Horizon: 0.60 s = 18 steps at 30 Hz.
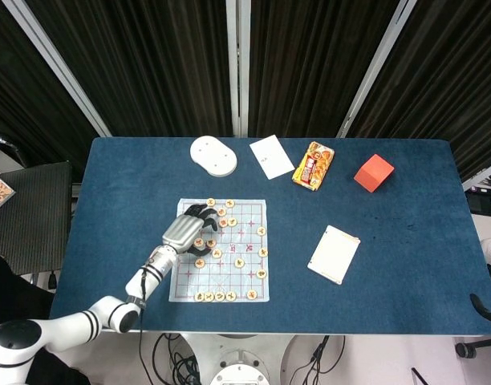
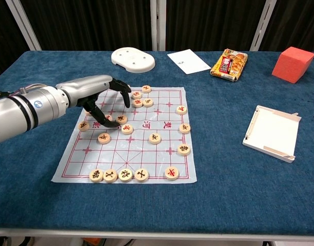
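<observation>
A Chinese chess board sheet [image 1: 254, 211] [image 2: 146, 149] lies on the blue table, with several round wooden pieces [image 2: 127, 129] scattered on it. My left hand [image 1: 189, 228] [image 2: 102, 95] hovers over the board's far left part, palm down. Its fingers [image 2: 123, 89] bend down towards the far-row pieces. The thumb tip reaches down beside two pieces [image 2: 121, 119] on the left side. I see nothing held in the hand, and it hides a few pieces beneath it. A row of pieces [image 2: 118, 175] lies along the near edge. My right hand shows only at the right edge of the head view.
Along the far edge lie a white oval lid [image 1: 213, 155] [image 2: 133, 59], a white card [image 1: 271, 156] [image 2: 188, 61], a snack packet [image 1: 313, 165] [image 2: 228, 64] and a red block [image 1: 374, 172] [image 2: 293, 64]. A flat white tray [image 1: 334, 254] [image 2: 272, 132] lies right of the board.
</observation>
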{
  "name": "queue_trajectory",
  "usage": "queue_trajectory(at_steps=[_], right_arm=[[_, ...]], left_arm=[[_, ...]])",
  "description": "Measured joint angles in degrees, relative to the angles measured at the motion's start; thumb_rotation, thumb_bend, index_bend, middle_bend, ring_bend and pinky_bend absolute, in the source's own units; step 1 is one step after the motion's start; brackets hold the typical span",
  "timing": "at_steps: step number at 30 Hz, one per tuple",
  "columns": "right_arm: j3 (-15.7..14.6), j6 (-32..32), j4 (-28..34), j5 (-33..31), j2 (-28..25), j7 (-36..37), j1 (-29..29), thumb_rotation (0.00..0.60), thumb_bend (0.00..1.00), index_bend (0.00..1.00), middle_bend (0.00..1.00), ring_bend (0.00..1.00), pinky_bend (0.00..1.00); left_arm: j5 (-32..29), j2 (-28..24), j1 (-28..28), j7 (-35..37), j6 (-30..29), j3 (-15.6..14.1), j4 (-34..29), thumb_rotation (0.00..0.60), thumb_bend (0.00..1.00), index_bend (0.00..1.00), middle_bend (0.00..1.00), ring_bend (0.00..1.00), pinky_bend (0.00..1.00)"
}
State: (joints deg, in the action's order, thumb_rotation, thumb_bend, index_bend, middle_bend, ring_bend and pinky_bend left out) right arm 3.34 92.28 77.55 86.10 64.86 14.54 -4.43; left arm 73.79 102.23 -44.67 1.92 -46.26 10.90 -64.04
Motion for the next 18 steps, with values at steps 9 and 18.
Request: queue_trajectory(at_steps=[9,18], right_arm=[[0.09,-0.66,-0.59,-0.36,0.28,0.21,0.14,0.600,0.13,0.00,0.00,0.00,0.00],[0.05,-0.72,-0.73,-0.31,0.32,0.10,0.07,0.600,0.13,0.00,0.00,0.00,0.00]], left_arm=[[0.77,1.12,-0.62,1.77,-0.42,-0.53,2.25,0.600,0.22,0.49,0.14,0.00,0.06],[1.35,1.46,-1.47,2.79,0.11,-0.97,3.66,0.600,0.22,0.49,0.14,0.00,0.06]])
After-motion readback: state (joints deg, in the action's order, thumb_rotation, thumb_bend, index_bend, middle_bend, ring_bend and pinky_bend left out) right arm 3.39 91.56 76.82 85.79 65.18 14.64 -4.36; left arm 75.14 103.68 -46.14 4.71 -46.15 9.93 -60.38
